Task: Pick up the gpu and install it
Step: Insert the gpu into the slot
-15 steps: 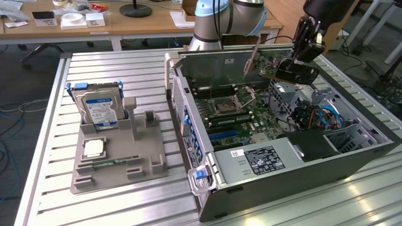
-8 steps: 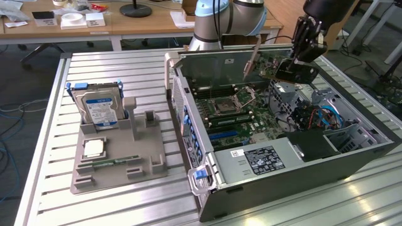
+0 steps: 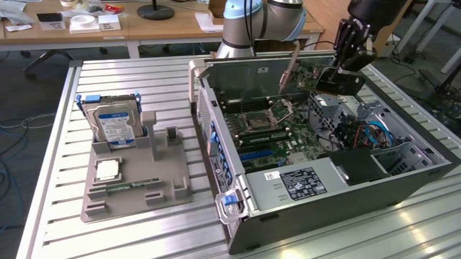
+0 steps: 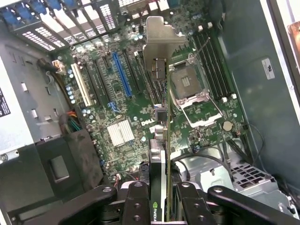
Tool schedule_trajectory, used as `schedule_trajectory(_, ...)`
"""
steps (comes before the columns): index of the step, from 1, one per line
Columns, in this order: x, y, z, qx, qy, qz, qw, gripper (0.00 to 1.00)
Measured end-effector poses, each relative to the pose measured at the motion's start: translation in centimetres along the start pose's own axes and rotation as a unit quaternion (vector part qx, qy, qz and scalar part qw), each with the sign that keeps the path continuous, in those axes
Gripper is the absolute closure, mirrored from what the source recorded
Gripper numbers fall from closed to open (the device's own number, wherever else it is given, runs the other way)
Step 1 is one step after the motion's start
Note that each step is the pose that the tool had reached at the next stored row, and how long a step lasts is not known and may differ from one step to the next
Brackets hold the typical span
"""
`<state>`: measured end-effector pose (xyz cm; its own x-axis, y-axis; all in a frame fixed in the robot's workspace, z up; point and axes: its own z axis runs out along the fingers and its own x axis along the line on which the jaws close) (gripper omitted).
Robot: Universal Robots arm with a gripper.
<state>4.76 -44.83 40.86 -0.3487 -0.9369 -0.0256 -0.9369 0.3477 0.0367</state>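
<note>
Two fingers (image 4: 137, 202) of the gripper (image 4: 161, 199) pinch the gpu (image 4: 161, 150) edge-on — its long axis runs straight out from the fingertips, bracket end farthest, above the motherboard (image 4: 206, 136), not seated.

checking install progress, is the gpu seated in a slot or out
Out. The hand grips the gpu edge-on above the motherboard; the blue slot on the board is bare.

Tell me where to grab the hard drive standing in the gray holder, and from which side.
Take the hard drive by its exposed upper part, probably from straight above, pinching its two broad flat faces. It stands upright with its lower end sunk in the gray holder, so the top is what stands free.
</note>
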Motion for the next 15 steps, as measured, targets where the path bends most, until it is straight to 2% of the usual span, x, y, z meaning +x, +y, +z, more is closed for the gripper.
schedule_trajectory(6, 0.0, 0.0, 0.0, -0.0005, 0.0008, -0.02, 0.9998, 0.73)
schedule_trajectory(15, 0.0, 0.0, 0.0, -0.0005, 0.0008, -0.02, 0.9998, 0.73)
